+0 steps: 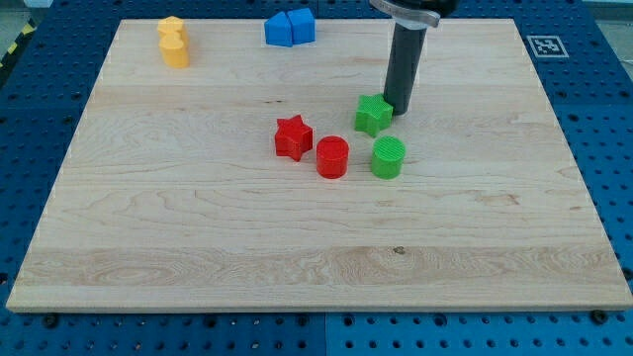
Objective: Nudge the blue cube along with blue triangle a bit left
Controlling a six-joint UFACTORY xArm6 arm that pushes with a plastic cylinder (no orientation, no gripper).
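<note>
Dark rod (406, 64) descends near-vertical from view's top, right of centre; tip (398, 109) down on the board.

High front view over whole board (297, 247)

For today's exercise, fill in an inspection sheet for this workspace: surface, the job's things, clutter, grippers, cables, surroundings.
Surface: pale wooden board, flat, unmarked.
Job's things: blue cube and blue triangle, touching, at the view's top edge.
Clutter: two yellow blocks top left; red star, red cylinder, green cylinder, green star mid-board.
Grippers: one, the dark rod; my tip sits against the green star's right side, far from the blue pair.
Cables: nothing seen.
Surroundings: blue perforated table; printed marker tag top right.
</note>
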